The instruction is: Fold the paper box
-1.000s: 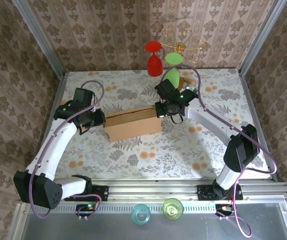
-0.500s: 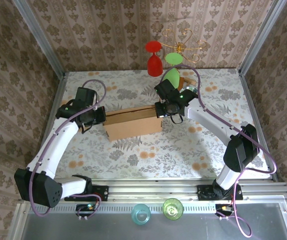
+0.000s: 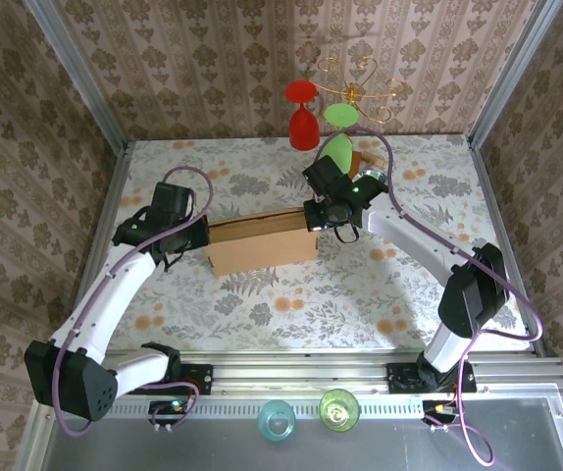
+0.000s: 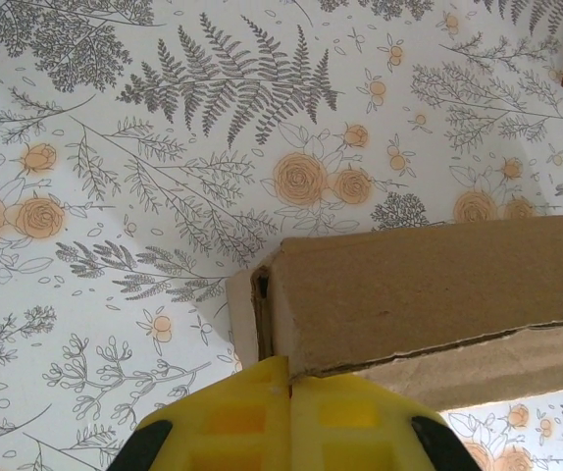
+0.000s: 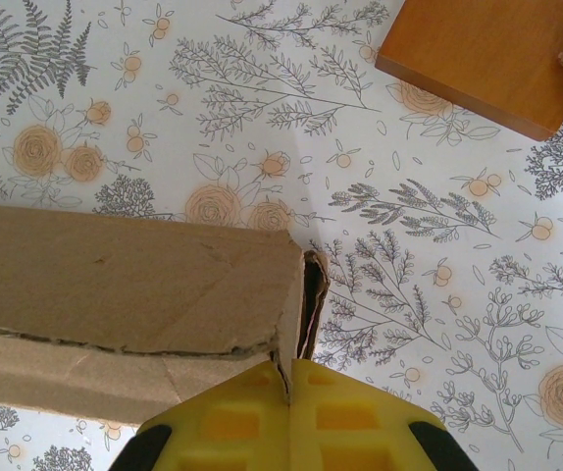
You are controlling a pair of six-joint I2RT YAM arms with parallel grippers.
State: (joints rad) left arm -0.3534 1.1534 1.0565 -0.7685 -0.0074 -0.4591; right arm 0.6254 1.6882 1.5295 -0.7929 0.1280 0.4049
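1. Two grippers, one box: the paper box [image 3: 262, 245], a plain brown corrugated cardboard mailer, lies near the middle of the floral-patterned table [image 3: 360, 294], its long axis running from 9 to 3 o'clock.
2. My left gripper [image 3: 197, 235] sits at the 9 o'clock end. In the left wrist view its yellow pads [image 4: 232, 417] are pressed narrow, and the end wall of the box [image 4: 429, 285] appears to run into their seam.
3. My right gripper [image 3: 313, 216] mirrors this at the 3 o'clock end, pads [image 5: 350, 417] shut on that end wall of the box [image 5: 125, 285].
4. I judge that pinching both ends holds the body square while the long top flap, its torn-looking edge showing, gets pressed down.
5. At 1 o'clock from my right gripper lies the reddish-brown wooden stand base [image 5: 487, 49], apart from the box, so I have room.
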